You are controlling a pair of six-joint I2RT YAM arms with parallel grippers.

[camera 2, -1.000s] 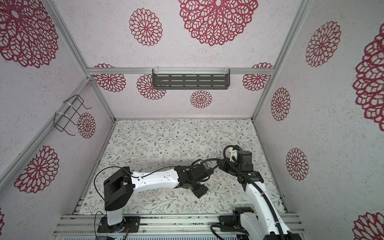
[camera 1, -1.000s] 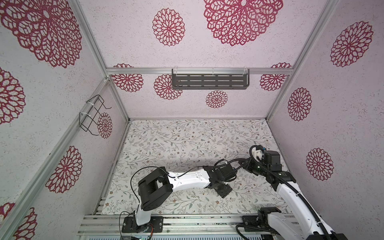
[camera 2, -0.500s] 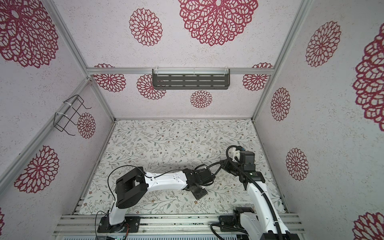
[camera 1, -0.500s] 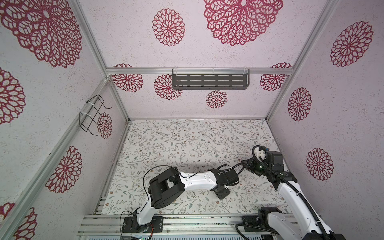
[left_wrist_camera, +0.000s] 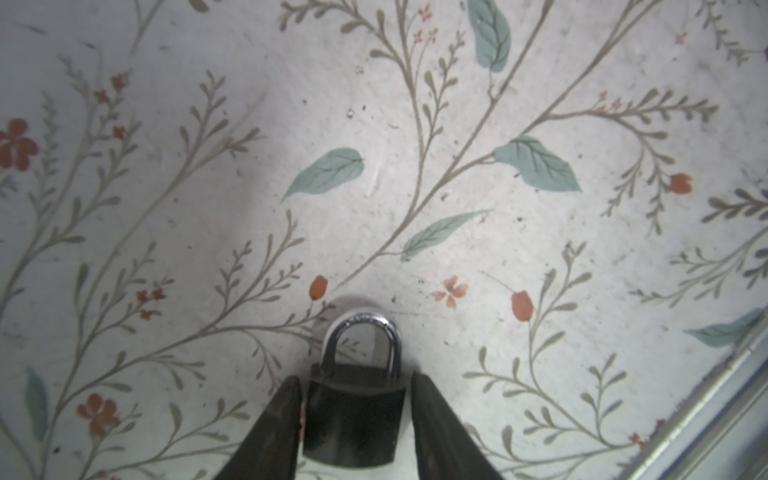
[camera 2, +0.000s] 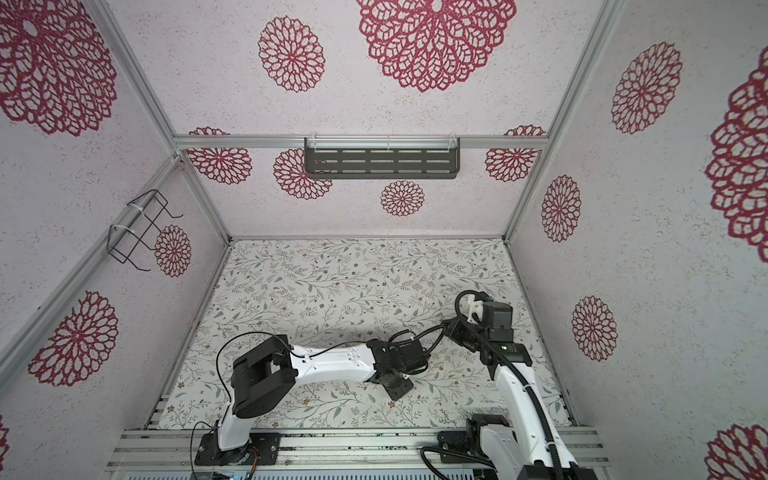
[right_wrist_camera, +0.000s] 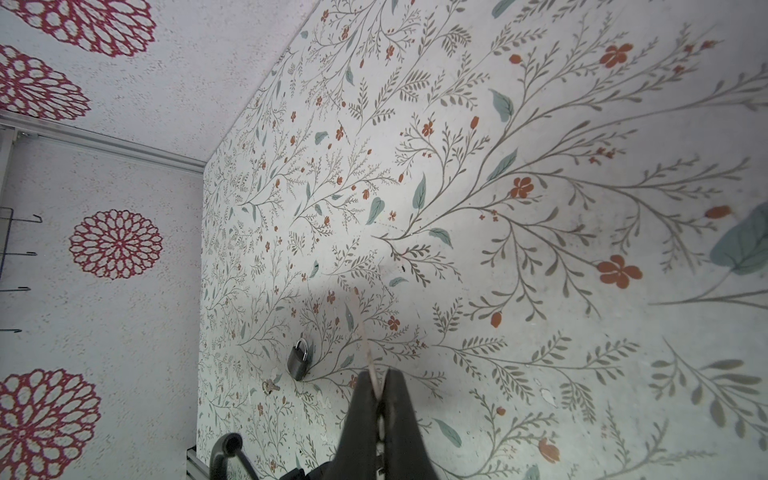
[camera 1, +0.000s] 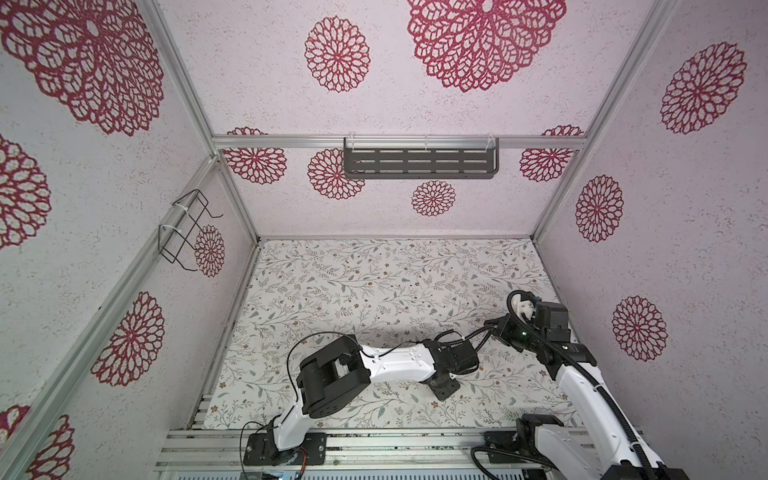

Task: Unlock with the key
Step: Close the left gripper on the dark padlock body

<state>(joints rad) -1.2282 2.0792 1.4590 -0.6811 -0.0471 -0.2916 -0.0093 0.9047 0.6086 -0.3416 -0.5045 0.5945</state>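
**Left gripper [left_wrist_camera: 354, 378] straddles the padlock [left_wrist_camera: 353, 419]; right gripper [right_wrist_camera: 379, 376] pinches the key [right_wrist_camera: 371, 365]**

On the left, the fingers [left_wrist_camera: 274, 428] flank the dark padlock body, which lies flat on the table [camera 1: 374, 282] with its shackle pointing away from the wrist. The jaws stand narrow, but I cannot tell whether they press. The keyhole is hidden. On the right, the jaws are closed on a thin pale sliver, which I judge to be the key seen edge-on.

Risks: an off-centre squeeze on the smooth body could make it swivel or squirt free. The slim hold on the key could let it twist at the keyway. A black cable loop [camera 1: 478, 338] between the two wrists could snag.

Room: the far half is bare. The front rail [left_wrist_camera: 739, 399] runs near the straddled padlock, and the right wall [camera 1: 623, 249] crowds the right arm.
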